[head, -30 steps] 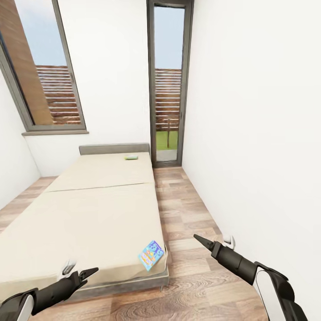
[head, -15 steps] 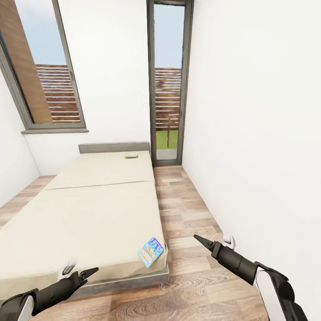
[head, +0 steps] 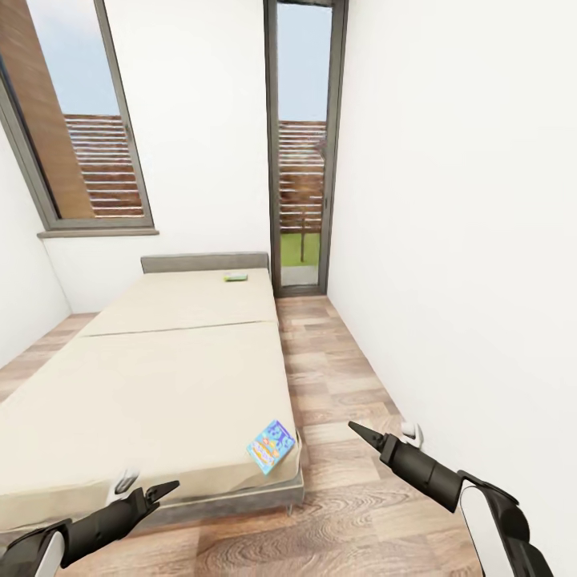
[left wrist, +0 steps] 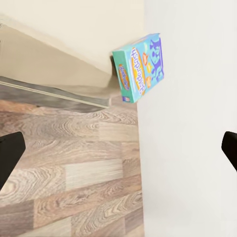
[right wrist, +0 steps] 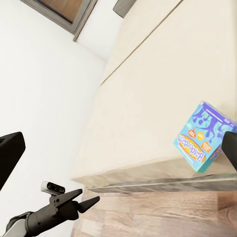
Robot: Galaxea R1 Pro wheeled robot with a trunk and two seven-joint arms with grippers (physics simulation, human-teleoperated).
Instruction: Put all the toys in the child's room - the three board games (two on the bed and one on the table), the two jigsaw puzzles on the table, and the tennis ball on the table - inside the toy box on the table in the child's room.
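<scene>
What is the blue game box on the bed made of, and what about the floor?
The blue game box looks like printed cardboard: thin, flat, with sharp edges and a matte colourful lid. The floor looks like wood planks, showing brown grain and board seams, though it might be laminate.

My floor is wood plank with visible grain, faintly glossy. The bed looks like matt beige cloth. The blue board game is printed cardboard, smooth.

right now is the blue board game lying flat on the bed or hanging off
Lying flat on the bed, at its near corner by the edge: blue board game.
</scene>
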